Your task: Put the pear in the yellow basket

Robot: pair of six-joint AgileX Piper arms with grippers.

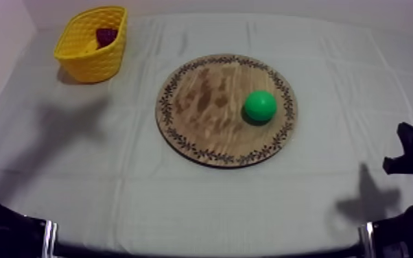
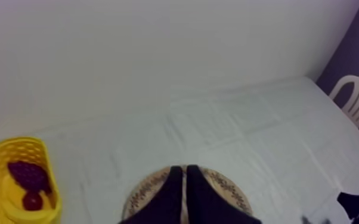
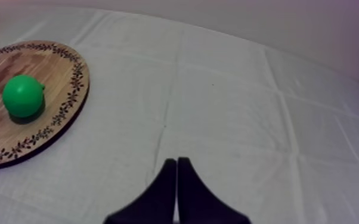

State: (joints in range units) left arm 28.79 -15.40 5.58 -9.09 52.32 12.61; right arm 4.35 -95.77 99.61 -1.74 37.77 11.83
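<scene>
The left gripper (image 2: 184,174) is closed on nothing, fingers together, pointing toward the board (image 1: 202,130). The right gripper (image 3: 176,162) is closed and empty too, over bare tabletop (image 1: 182,219) right of the board. The pear (image 1: 260,106) lies on the board's right half. Farther back at the left, the basket (image 1: 92,62) holds grapes (image 2: 30,174) and a small red fruit (image 2: 32,201).

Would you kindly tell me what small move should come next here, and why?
Probably open the left gripper and reach it toward the pear: its fingers lie shut together, and the pear sits untouched on the right side of the wooden board.
</scene>
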